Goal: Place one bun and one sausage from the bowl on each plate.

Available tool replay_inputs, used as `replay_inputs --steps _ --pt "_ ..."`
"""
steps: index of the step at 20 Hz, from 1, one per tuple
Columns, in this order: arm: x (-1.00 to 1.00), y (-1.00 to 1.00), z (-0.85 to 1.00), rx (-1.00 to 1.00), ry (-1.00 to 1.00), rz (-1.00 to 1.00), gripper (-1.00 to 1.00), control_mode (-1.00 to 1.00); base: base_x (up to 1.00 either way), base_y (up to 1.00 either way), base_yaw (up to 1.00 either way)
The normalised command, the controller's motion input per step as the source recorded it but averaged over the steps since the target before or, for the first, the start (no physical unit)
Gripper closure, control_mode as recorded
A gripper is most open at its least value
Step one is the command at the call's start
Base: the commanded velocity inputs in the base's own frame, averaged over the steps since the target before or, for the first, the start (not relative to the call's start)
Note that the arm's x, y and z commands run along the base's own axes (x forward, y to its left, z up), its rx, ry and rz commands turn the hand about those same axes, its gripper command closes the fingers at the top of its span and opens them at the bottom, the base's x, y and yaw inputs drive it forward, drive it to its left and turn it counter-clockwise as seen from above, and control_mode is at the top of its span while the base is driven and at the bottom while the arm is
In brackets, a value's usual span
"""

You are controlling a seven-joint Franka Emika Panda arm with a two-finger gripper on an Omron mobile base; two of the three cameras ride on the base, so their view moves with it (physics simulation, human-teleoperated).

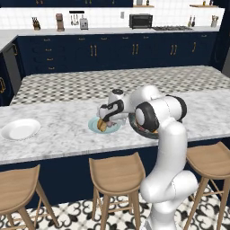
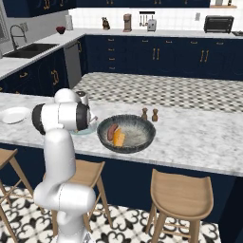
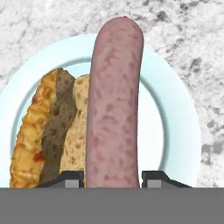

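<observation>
My gripper [image 3: 113, 177] is shut on a pink sausage [image 3: 114, 109], which stands up between the fingertips [image 3: 72, 179] over the light blue plate [image 3: 175, 113]. A toasted bun [image 3: 48, 127] lies on that plate, just left of the sausage. From the left base view, the gripper [image 1: 104, 120] hangs low over the blue plate [image 1: 93, 128]. The dark grey bowl [image 2: 142, 144] sits right beside it and holds another sausage [image 2: 112, 131] and a bun [image 2: 119, 138]. My arm partly hides the bowl [image 1: 132, 123] in the left base view.
A white plate [image 1: 20, 129] lies far to the left on the marble counter [image 1: 58, 143]. Two small shakers [image 2: 144, 114] stand behind the bowl. Wooden stools [image 1: 116, 173] line the counter's near side.
</observation>
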Motion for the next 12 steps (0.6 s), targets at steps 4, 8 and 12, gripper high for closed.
replay_inputs --steps 4,8,12 --pt "-0.16 0.0 -0.17 0.0 0.06 0.06 1.0 -1.0 0.0 0.0 0.0" --pt "-0.01 0.0 -0.24 0.0 0.09 0.06 -1.0 -1.0 0.0 0.0 0.0" --pt "0.02 0.0 0.1 0.0 0.01 0.04 -1.0 -1.0 0.0 0.0 0.0"
